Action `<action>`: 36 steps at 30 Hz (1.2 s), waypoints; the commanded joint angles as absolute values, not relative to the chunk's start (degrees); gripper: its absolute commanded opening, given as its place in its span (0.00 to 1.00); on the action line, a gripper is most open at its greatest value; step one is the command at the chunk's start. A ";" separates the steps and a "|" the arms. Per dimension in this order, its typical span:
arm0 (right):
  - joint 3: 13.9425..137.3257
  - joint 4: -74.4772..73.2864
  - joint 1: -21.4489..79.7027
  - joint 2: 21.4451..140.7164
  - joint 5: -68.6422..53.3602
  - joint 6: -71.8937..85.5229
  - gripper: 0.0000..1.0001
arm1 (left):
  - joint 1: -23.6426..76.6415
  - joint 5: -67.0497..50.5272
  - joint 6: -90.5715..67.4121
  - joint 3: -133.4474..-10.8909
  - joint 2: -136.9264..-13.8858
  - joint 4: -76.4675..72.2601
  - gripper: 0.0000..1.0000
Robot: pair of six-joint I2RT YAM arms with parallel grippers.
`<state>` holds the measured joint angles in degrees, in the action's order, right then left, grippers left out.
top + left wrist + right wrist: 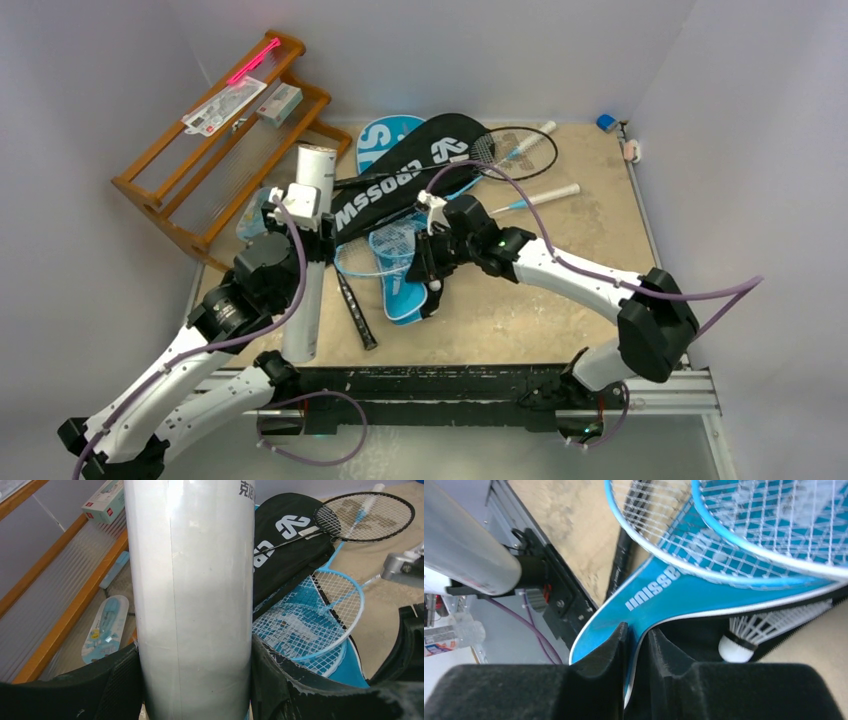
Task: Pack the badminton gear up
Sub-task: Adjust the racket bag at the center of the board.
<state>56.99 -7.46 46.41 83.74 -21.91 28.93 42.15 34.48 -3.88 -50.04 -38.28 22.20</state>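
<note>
Left gripper (195, 680) clenched around the tube (195, 580). I see the tube held up at left, its far end by the rack (128, 184). Right gripper (636, 645) pinches the blue cover (664, 592) by its edge, mid-table under the light-blue rackets (385, 252). A shuttlecock (736, 647) sits in the cover's opening.

My left gripper (196, 680) clamps the white tube (195, 580). Beside it, the black cover (400, 180) lies partly over the blue cover (659, 592), with a black racket's (515, 150) head at its far end. Two light-blue rackets (378, 252) overlap on the blue cover's near end. My right gripper (638, 635) pinches that end's edge, and a shuttlecock (741, 642) lies inside.
</note>
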 commanded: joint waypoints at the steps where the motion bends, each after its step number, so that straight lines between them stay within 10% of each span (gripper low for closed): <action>1: 62.78 -2.05 47.27 85.41 -25.07 28.42 0.29 | 42.11 33.32 -4.39 -53.45 -38.82 21.13 0.52; 16: 51.27 -10.39 46.48 82.04 -6.70 29.33 0.56 | 42.10 25.30 -6.25 -51.47 -39.52 19.54 0.52; 36: 42.48 -1.36 44.33 83.46 -3.25 24.86 0.44 | 42.10 23.81 -5.59 -51.34 -39.28 19.78 0.52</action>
<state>43.64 -5.72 42.78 83.53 -2.96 27.29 42.15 24.21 -5.39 -51.09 -40.16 23.14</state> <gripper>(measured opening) 0.440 0.617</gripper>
